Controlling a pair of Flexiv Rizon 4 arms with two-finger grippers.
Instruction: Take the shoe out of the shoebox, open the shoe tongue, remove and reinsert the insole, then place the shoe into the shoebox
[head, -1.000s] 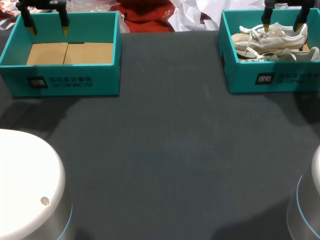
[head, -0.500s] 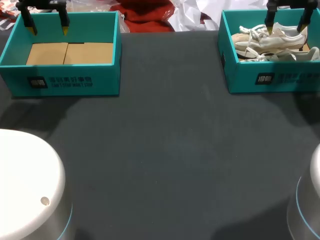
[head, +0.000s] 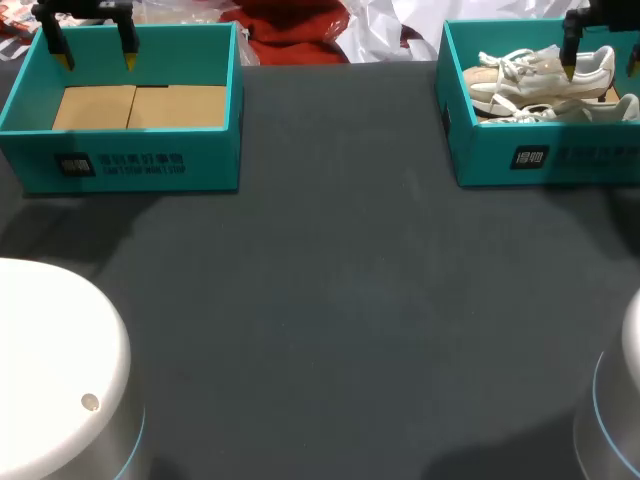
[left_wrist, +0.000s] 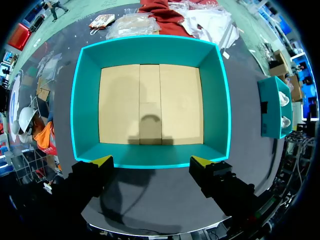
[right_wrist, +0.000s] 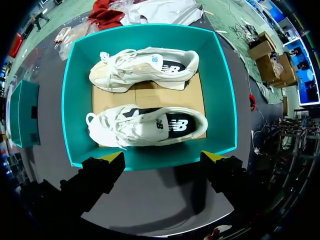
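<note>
The near white sneaker (right_wrist: 145, 125) lies beside its mate (right_wrist: 142, 67) in the right shoebox (head: 480, 160), below open right jaws; left jaws open too. Probably light, soft-sided: grip the firmer heel collar

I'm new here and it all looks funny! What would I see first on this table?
Two white shoes lie side by side in the teal shoebox at the table's far right. A matching box at the far left shows only its cardboard floor. The left pincer hangs open over that one, the right pincer open over the shoes.
</note>
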